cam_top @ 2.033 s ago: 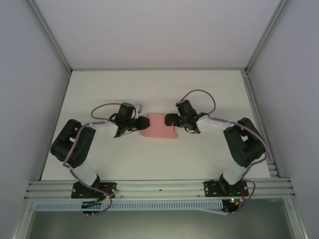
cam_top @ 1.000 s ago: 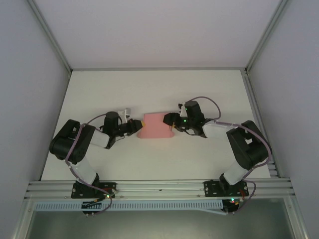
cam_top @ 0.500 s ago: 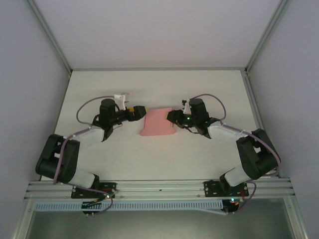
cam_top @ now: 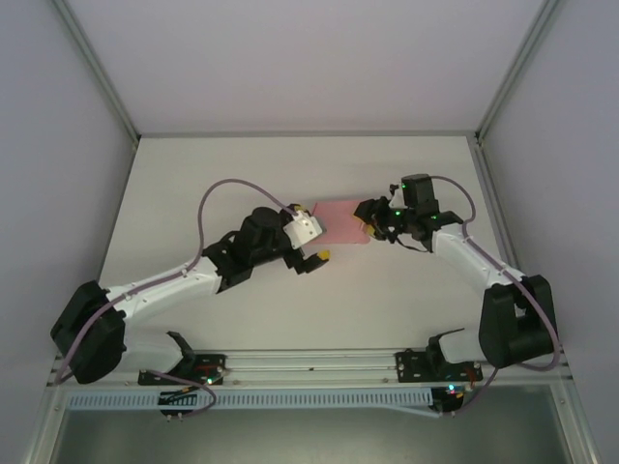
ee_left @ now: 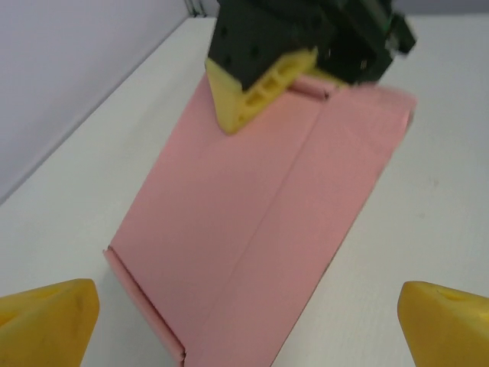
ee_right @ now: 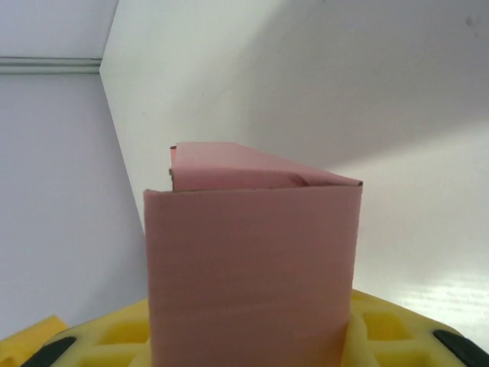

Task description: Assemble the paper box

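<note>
Right gripper [cam_top: 371,214] tight on one pink paper box [cam_top: 338,218]; left gripper [ee_left: 244,325] wide, empty, at its other end.

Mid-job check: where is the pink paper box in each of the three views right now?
Top external: pink thin-card paper box at the centre of the white table.
Left wrist: the box mid-frame, running lower left to upper right.
Right wrist: the box lower centre, standing upright.
Shared landmark: the right gripper, its yellow jaws clamped on one end of the box.
</note>
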Controlling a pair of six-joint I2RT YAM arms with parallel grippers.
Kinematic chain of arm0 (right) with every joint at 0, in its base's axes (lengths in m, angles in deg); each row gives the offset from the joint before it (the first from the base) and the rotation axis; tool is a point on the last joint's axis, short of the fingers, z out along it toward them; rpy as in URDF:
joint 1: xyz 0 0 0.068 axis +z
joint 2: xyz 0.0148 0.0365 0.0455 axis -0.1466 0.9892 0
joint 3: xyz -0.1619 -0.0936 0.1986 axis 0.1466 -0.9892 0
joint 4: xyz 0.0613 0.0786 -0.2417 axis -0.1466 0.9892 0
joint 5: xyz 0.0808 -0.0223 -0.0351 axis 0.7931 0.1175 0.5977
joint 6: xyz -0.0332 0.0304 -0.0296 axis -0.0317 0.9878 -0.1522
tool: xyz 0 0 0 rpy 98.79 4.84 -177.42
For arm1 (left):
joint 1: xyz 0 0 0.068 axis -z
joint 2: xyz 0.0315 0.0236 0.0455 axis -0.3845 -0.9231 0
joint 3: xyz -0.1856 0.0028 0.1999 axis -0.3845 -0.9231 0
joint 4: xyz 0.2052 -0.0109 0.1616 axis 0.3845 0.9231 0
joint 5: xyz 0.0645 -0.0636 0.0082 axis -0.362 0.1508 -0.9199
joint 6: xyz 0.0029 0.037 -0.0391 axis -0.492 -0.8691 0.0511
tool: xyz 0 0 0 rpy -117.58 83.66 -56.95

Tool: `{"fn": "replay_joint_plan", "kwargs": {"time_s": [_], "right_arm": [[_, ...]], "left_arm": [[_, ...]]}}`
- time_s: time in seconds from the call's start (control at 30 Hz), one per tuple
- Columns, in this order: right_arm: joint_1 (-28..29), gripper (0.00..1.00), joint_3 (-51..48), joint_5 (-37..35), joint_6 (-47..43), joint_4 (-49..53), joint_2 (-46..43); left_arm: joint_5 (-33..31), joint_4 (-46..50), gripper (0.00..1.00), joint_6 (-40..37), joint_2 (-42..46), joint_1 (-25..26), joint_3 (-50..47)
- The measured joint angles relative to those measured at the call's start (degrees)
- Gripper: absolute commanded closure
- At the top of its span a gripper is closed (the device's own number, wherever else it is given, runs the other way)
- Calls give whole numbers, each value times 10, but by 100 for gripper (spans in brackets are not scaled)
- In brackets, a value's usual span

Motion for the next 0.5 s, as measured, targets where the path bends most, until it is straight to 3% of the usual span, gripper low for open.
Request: {"fn": "replay_joint_plan", "kwargs": {"time_s": [0.2,0.5], "right_arm": [[-25,67,31,67,8,94,-3],[-28,65,34,132,38,139,-3]], "left_arm": [[-71,-10,0,-69,-13,31,-5],[-152,-24,1,-121,-56,65,-9]]}}
